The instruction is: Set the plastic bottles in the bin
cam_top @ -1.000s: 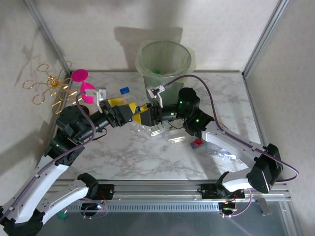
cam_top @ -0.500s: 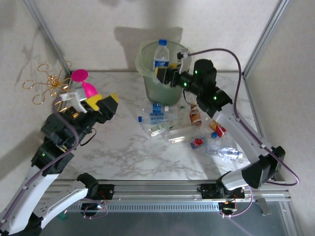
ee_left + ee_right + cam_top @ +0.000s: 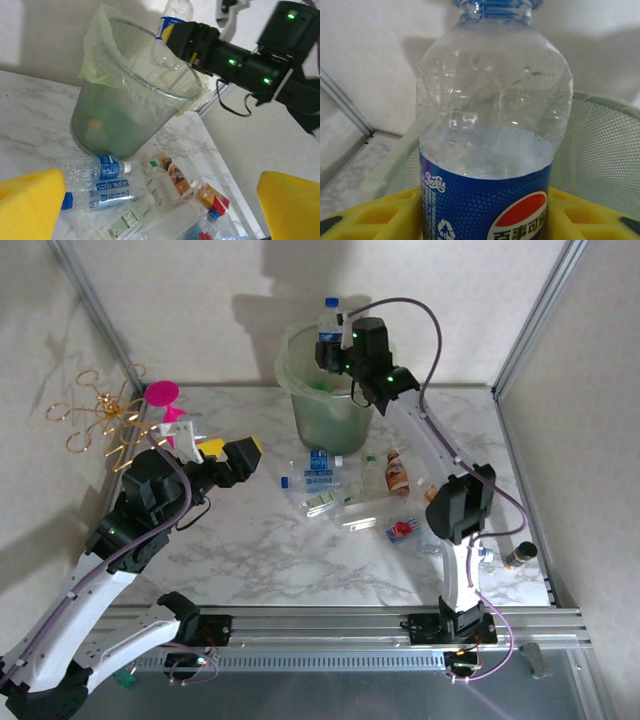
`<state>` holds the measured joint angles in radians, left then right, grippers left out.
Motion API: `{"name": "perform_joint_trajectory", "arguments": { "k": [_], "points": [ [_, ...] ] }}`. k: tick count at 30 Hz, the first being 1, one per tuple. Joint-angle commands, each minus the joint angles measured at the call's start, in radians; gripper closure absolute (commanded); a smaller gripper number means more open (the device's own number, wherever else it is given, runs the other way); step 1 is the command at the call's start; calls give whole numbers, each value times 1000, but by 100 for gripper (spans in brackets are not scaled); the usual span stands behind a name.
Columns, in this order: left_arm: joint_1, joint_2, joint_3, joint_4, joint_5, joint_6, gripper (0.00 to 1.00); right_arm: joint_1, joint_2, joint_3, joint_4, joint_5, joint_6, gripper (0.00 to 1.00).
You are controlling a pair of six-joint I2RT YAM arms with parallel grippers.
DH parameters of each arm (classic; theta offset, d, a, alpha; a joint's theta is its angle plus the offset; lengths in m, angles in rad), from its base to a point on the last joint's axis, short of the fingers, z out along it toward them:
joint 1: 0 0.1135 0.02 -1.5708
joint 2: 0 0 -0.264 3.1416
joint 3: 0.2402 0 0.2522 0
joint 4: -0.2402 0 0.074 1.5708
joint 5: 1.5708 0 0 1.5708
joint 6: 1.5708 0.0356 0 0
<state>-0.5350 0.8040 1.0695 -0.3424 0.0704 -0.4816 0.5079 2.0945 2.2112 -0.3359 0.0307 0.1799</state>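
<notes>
One bottle (image 3: pixel 329 320), clear with a blue label, stands upright in the right gripper (image 3: pixel 330 348), clamped between its two yellow fingers (image 3: pixel 375 215) just above the rim of the single bin (image 3: pixel 322 420). The left gripper (image 3: pixel 232 452) hangs over the table (image 3: pixel 260 550), jaws spread wide with nothing between them. In front of the bin lies a loose heap of bottles (image 3: pixel 97 167). From the left wrist I count seven, two of them blue-labelled.
</notes>
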Motion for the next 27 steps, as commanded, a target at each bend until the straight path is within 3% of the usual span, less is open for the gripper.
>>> {"name": "perform_joint_trajectory", "arguments": {
  "k": [1, 14, 22, 27],
  "points": [
    [-4, -1, 20, -8, 17, 28, 2, -1, 81, 141, -101, 0, -20, 48],
    [-3, -2, -38, 16, 18, 39, 1, 15, 179, 96, -156, -38, -12, 45],
    [-4, -5, -67, 17, 16, 38, 1, 14, 221, 121, -204, -46, -33, 37],
    [-4, -17, -72, -3, 1, 43, 1, 12, 208, 124, -206, -20, -51, 26]
  ]
}}
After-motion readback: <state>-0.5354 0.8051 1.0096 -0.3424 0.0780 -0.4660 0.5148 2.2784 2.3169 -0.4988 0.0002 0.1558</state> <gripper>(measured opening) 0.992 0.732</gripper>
